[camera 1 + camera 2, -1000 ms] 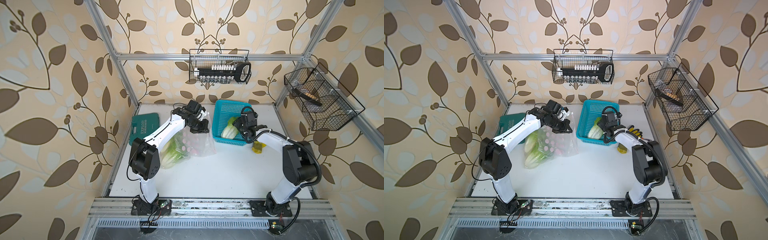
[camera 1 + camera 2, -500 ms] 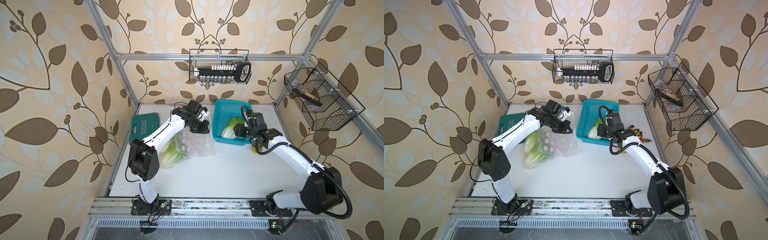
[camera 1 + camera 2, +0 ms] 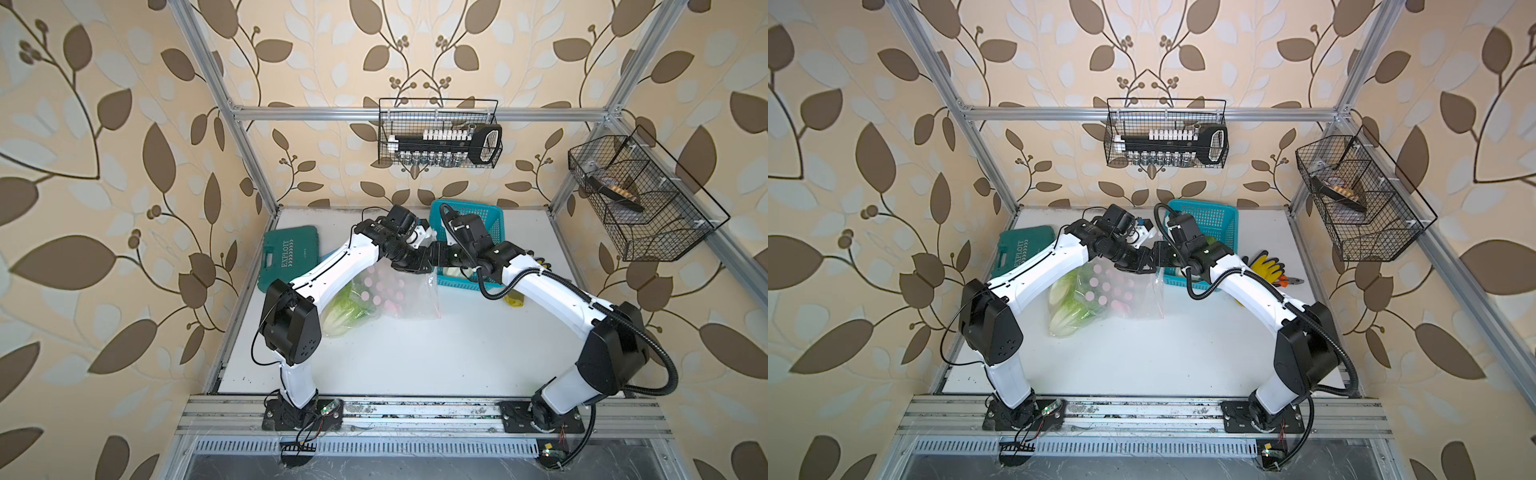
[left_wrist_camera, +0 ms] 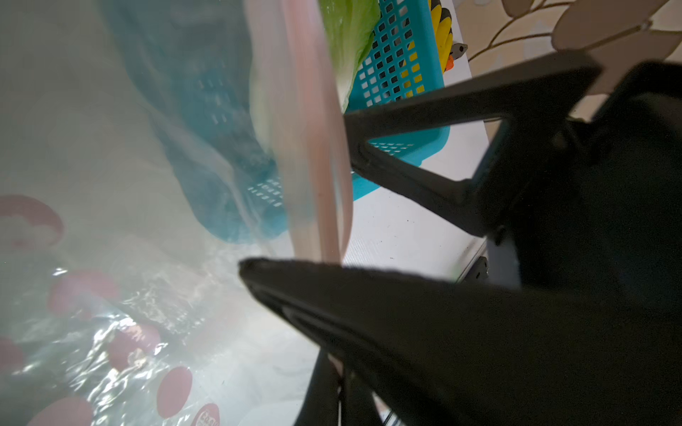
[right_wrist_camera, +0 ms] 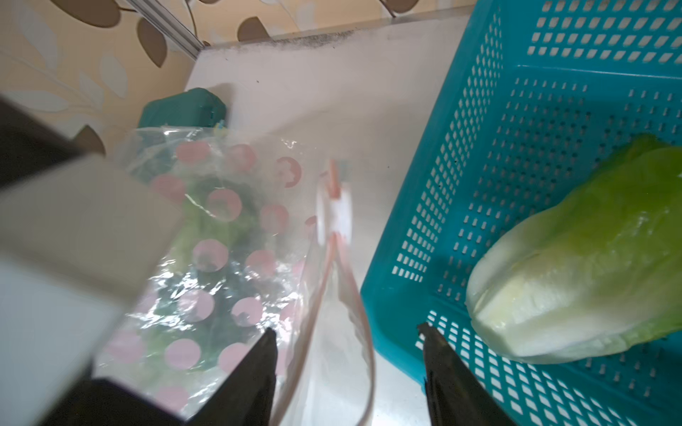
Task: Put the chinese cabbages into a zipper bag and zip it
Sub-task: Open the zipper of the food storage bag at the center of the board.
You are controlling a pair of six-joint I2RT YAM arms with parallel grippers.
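The clear zipper bag (image 3: 401, 293) with pink dots lies left of centre on the white table, and chinese cabbages (image 3: 1065, 305) show through it. My left gripper (image 3: 411, 264) is shut on the bag's pink zipper rim (image 4: 317, 206) and holds the mouth up. In the left wrist view its thin fingers (image 4: 328, 391) pinch the strip. My right gripper (image 5: 347, 328) stands open at the bag's mouth. The looping rim (image 5: 363, 332) lies between its fingertips, unclamped. Another chinese cabbage (image 5: 575, 280) lies in the blue basket (image 5: 516, 110) beside the bag.
A teal tool case (image 3: 291, 253) lies at the back left. Yellow gloves (image 3: 1264, 266) and pliers (image 3: 1292, 281) sit right of the basket. One wire rack (image 3: 440, 141) hangs on the back wall and another wire rack (image 3: 640, 199) on the right wall.
My right arm has swung left from over the basket to the bag's mouth, and its jaws have narrowed. The left gripper keeps holding the rim in place.
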